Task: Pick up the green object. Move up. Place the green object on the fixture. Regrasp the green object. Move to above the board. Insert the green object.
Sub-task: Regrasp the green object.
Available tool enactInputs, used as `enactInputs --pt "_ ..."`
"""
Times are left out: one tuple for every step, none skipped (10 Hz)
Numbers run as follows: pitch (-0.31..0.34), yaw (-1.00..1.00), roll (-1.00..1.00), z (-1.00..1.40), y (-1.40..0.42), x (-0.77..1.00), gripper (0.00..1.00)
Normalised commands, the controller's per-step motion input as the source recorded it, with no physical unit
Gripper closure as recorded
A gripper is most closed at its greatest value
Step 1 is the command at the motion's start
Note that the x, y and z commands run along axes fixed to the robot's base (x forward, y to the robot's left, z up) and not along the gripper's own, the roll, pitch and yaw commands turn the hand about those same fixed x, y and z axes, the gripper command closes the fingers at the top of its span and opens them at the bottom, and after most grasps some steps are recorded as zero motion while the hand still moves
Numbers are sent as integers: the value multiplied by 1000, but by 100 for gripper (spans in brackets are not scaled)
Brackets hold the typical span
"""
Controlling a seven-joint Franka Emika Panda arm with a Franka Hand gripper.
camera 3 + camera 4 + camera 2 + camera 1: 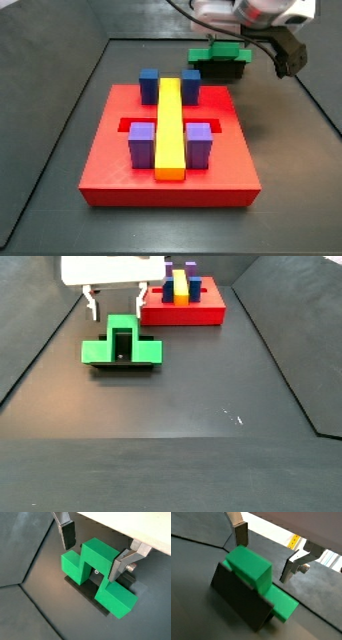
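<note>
Though partly hiding the fixture (123, 366), green object (122, 344) beneath wide, empty claw (118, 301).

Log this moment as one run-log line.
gripper: open, above green object | green object: on fixture, unheld | board: apart

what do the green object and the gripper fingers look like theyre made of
Green object, resting on the fixture: likely matte plastic, uniform colour, crisp edges. Fingers of the open gripper straddling it: apparently brushed metal, silver sheen, with dark pads.
</note>
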Motion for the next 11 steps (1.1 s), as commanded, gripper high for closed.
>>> enactInputs --pt "0 0 0 -300 -6 0 0" --pt "0 0 0 -277 -34 0 0" --pt "37 0 57 -251 -77 46 0" --pt "149 0 329 -291 -100 109 0" --pt "186 9 480 -369 -100 97 0" --pt "137 0 311 -203 -60 46 0" --pt "77 0 151 0 0 0 0" --pt "197 0 200 71 0 23 0" --pt "277 43 274 277 0 40 0" --pt "357 149 209 326 0 154 0" --pt "329 189 254 274 0 126 0"
